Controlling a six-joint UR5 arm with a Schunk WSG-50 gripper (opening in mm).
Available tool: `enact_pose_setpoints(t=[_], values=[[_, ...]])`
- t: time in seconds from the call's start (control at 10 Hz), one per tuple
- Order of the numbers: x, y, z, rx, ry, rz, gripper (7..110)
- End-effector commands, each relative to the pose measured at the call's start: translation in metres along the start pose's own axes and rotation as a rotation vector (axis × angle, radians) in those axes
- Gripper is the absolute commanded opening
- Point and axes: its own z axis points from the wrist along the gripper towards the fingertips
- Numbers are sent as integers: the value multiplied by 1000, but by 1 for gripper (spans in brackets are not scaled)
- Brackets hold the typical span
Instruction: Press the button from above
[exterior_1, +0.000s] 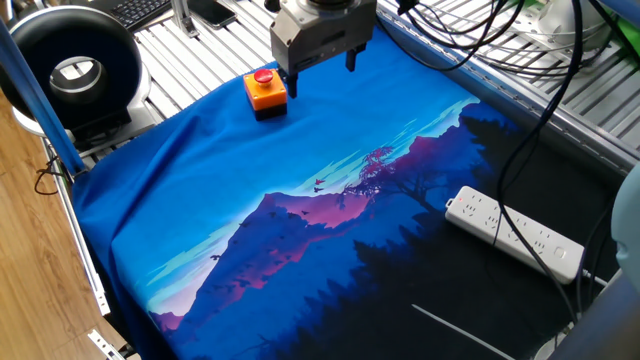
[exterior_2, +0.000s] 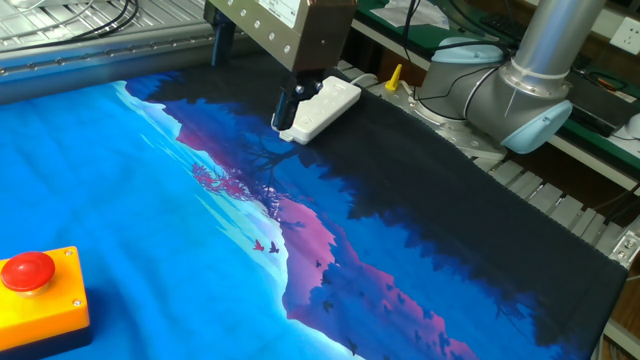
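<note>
We count one small red round button (exterior_1: 263, 77) on its orange box, upper left; one white plastic power strip (exterior_1: 514, 234), lower right. Our grey two-finger gripper (exterior_1: 322, 68) hovers beside the button, fingers spread wide.

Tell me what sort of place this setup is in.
Most likely a robotics lab or test bench. A UR5 arm is mounted beside a slatted aluminium table draped with a printed landscape cloth, loose cables trail across the back, and a white power strip lies on the cloth.
</note>
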Motion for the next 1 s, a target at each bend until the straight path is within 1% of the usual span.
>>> enact_pose_setpoints(t=[0.0,0.1,0.4,0.8,0.9], values=[[-10,0,-2,-15,-39,-62,66],[-11,0,-2,-15,-41,-72,88],[-5,2,-2,-24,-20,-82,88],[-5,3,-2,-24,-18,-74,88],[-4,5,-2,-29,-13,-60,88]])
